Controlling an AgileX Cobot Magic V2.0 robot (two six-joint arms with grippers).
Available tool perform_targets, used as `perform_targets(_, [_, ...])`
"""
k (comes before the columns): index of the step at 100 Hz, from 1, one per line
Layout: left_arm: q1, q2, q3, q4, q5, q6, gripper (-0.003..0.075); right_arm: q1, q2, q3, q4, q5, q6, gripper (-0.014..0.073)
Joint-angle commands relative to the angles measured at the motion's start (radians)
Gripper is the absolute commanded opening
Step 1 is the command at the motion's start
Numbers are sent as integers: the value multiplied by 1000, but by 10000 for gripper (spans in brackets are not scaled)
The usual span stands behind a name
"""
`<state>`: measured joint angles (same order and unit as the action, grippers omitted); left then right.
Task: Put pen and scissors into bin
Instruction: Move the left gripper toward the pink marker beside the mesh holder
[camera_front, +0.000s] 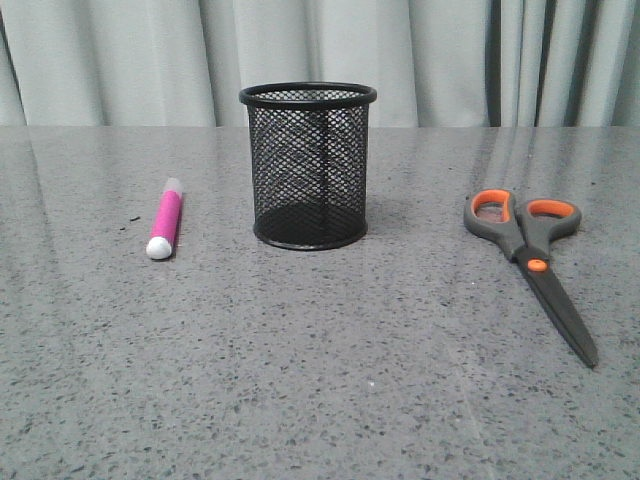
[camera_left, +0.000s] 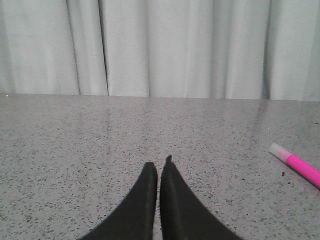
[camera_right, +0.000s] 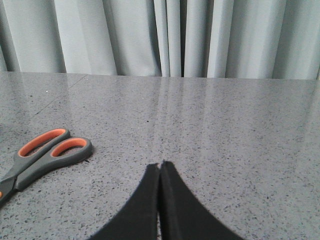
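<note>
The black wire-mesh bin (camera_front: 308, 166) stands upright in the middle of the grey table. Left of it lies the magenta pen (camera_front: 166, 219), its white end toward me; the left wrist view catches the pen (camera_left: 296, 165) off to one side. The grey scissors (camera_front: 530, 258) with orange loops lie closed to the bin's right, blades pointing toward me; their handles (camera_right: 47, 153) show in the right wrist view. Neither gripper appears in the front view. My left gripper (camera_left: 159, 166) is shut and holds nothing. My right gripper (camera_right: 160, 165) is also shut and holds nothing.
A speckled grey tabletop (camera_front: 320, 380) stretches wide around the three objects. Pale grey curtains (camera_front: 120, 60) hang along its far edge.
</note>
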<state>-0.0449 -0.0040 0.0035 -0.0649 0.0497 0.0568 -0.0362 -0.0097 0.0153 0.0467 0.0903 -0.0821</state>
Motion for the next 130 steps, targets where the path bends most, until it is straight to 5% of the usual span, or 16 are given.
perform_targets(1, [1,-31,25,-9,-77,-11,-20,-4,-24,10,-12,-78,-5,-65])
perform_targets(116, [1,-31,25,-9,-77,-11,-20,-4,-24,10,-12,-99,-5,-65])
perform_targets(130, [1,-31,25,-107,-77,-11,-20,-4,-24,10,96,-124,-3,-65])
